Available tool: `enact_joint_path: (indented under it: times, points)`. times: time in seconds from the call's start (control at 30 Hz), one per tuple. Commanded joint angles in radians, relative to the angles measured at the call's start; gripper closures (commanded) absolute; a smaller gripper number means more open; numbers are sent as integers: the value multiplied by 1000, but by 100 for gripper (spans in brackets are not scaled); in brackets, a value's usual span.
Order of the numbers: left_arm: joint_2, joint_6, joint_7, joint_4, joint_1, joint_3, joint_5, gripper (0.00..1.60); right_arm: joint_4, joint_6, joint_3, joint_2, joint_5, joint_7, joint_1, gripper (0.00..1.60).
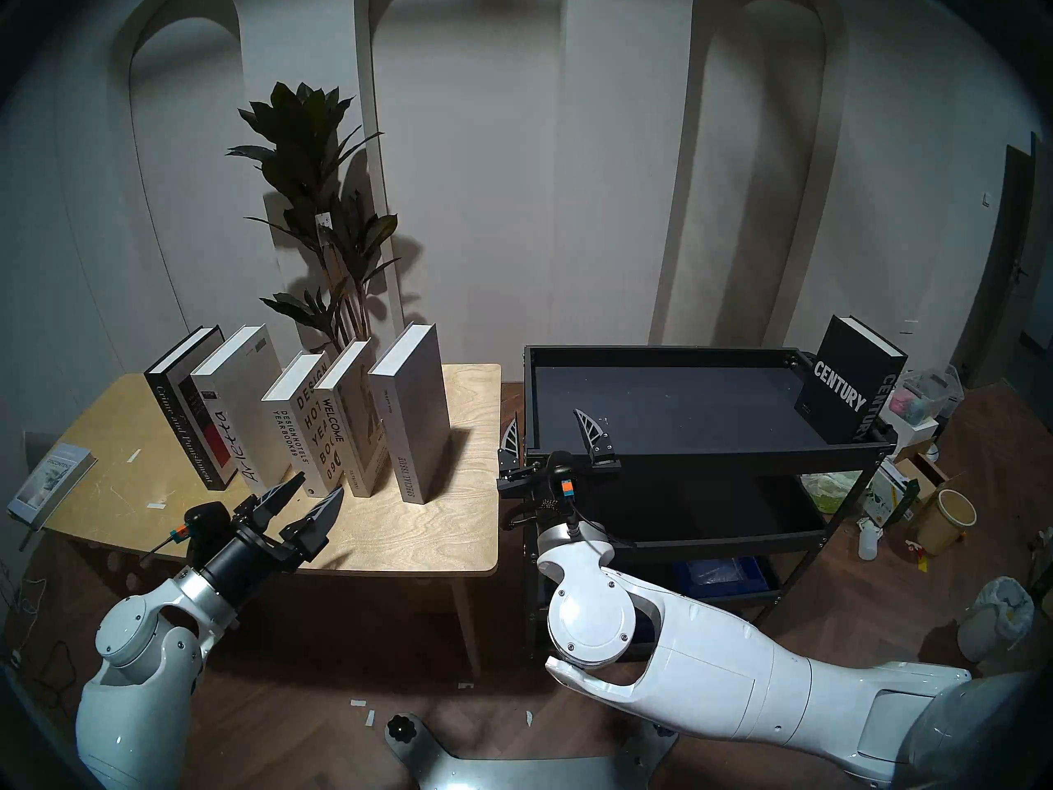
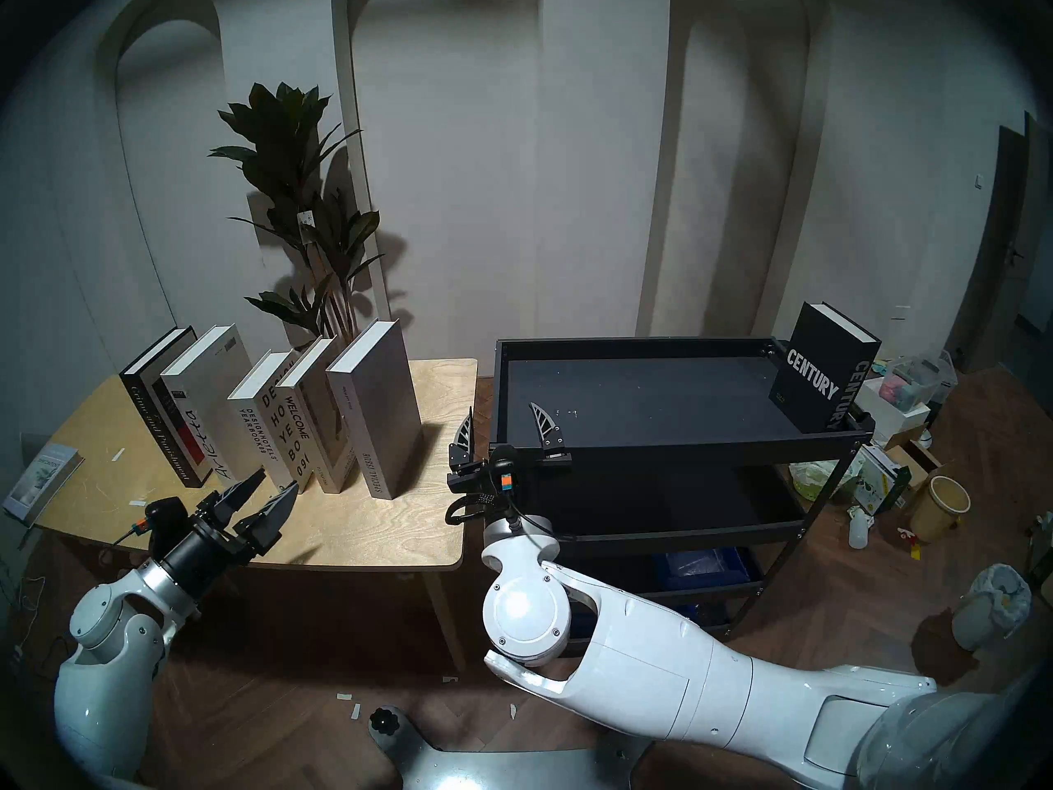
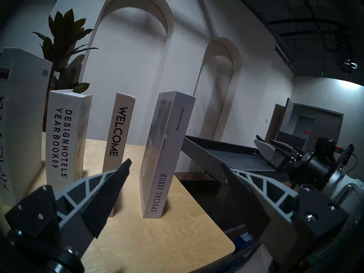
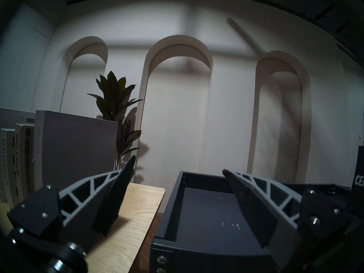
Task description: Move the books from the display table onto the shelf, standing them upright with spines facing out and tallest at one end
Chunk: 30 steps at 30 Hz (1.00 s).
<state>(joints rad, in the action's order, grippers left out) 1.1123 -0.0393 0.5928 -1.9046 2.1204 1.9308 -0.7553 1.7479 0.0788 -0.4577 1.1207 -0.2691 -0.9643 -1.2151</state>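
A white wall with three arched niches and a potted plant (image 1: 319, 201) backs the work area. The plywood display table (image 1: 433, 521) stands on the left; the black shelf (image 1: 672, 455) stands just beside it on the right.

Five books stand upright in a row on the table, spines toward the robot. From left to right: Crime and Punishment (image 1: 182, 412), Arietta (image 1: 239, 412), Designhotels Yearbook (image 1: 296, 430), Welcome (image 1: 342, 424) and Special Issue (image 1: 410, 418). Each long axis is vertical. The Century book (image 1: 849, 381) already stands upright at the far right end of the shelf's top tray, which otherwise holds no books.

The left gripper (image 1: 310, 489) is over the table's front part, pointing toward the row. In the left wrist view, Special Issue (image 3: 165, 152) lies ahead between the two fingers, with Welcome (image 3: 120, 134) just behind the left finger. The jaws stand wide and hold nothing; no contact with any book is visible.

The right gripper (image 1: 561, 438) straddles the gap between table and shelf, one finger over each. Its jaws are also wide and empty.

Judgement: the left arm is the nearer one to the row. The next grasp probably needs the fingers to close across a book's thickness.
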Motion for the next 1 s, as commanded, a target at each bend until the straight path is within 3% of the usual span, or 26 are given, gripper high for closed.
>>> enact_joint_path:
  times: [0.0,0.13,0.17,0.37,0.5,0.73,0.97]
  points:
    - [-24,14,-119,-29,-49,5,201,0,23,6,-4,1,5,2,12,0]
    - [-12,1,-177,-41,-64,-10,273,0,24,7,-4,-1,3,4,12,0]
    - [11,-13,-215,-52,-77,-21,325,0,25,8,-4,-2,2,5,13,0]
    - [87,-69,-338,-84,-105,-51,430,0,27,8,-4,-3,4,6,12,0]
    - [97,-84,-405,-88,-113,-62,427,0,27,8,-4,-3,4,6,11,0]
    - [114,-85,-427,-72,-126,-22,389,0,28,8,-4,-3,4,6,11,0]
    - [110,-67,-405,-32,-178,-27,352,0,28,8,-3,-4,4,4,13,0]
